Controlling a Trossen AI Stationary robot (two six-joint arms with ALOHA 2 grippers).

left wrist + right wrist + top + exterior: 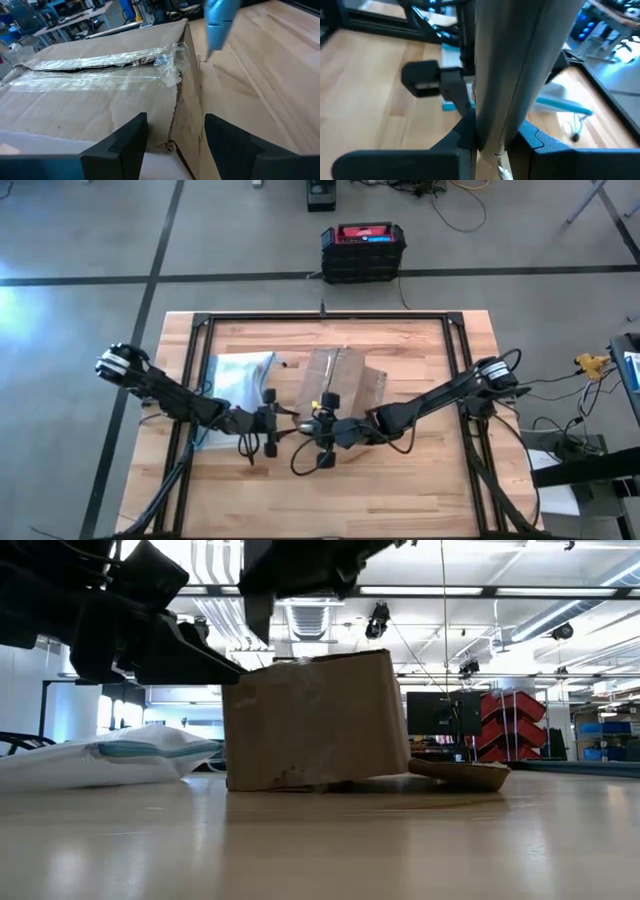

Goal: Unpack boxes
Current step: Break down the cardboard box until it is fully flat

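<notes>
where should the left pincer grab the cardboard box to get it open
Probably the upright corner edge of the cardboard box nearest the left pincer, coming in level from the side. Its taped top seam is already split, and that corner sits between the open fingers.

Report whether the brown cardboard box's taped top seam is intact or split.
Split: the brown cardboard box shows a dark gap along its torn clear tape.

Brown cardboard box (340, 380) mid-table, upright (top tape seam torn), flap splayed.
</notes>
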